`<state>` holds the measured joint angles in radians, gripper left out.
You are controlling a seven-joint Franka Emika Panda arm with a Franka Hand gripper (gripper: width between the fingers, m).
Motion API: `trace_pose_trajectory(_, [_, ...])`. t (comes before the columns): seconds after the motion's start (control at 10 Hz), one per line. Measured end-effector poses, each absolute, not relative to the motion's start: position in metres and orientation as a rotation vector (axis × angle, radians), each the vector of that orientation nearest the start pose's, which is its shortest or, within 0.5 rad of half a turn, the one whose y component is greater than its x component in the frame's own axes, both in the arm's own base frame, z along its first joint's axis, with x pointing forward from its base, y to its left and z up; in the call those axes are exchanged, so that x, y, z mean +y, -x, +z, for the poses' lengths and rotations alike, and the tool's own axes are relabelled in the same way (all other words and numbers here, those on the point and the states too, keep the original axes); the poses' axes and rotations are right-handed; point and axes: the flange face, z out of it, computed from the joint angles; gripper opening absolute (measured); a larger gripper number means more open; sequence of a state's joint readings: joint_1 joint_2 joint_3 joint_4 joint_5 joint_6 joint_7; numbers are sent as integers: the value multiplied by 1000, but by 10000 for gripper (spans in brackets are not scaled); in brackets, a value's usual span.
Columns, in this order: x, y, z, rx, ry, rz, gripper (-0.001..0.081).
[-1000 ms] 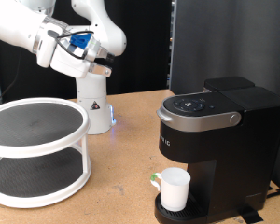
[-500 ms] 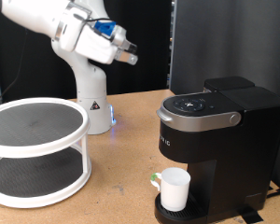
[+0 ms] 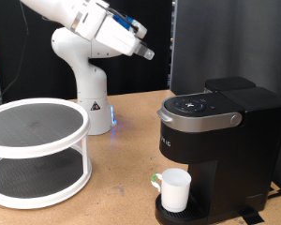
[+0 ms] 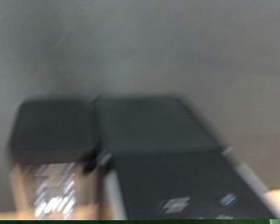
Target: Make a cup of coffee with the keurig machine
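The white mug [image 3: 174, 190] stands upright on the drip tray under the spout of the black Keurig machine [image 3: 220, 150], at the exterior view's lower right. The machine's silver-grey lid handle [image 3: 204, 119] is down. My gripper [image 3: 145, 53] hangs in the air, high above and to the exterior view's left of the machine, touching nothing. Nothing shows between its fingers. The wrist view is blurred and shows the machine's dark top [image 4: 149, 140] from above, with no fingers in the picture.
A white two-tier round rack [image 3: 37, 150] stands at the exterior view's left. The white arm base [image 3: 92, 103] stands behind it on the wooden table [image 3: 122, 178]. A black panel [image 3: 225, 42] stands behind the machine.
The arm has swung from the exterior view's upper left towards the right, bringing the gripper closer to the machine. The mug and the machine have not moved.
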<state>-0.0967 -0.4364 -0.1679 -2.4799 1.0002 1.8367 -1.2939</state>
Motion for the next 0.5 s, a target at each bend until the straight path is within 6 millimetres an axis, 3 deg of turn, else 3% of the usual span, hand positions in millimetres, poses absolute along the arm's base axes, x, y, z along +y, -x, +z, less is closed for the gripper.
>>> trace_pose_trajectory(0.5, [-14, -412, 478, -1016, 2251, -464, 805])
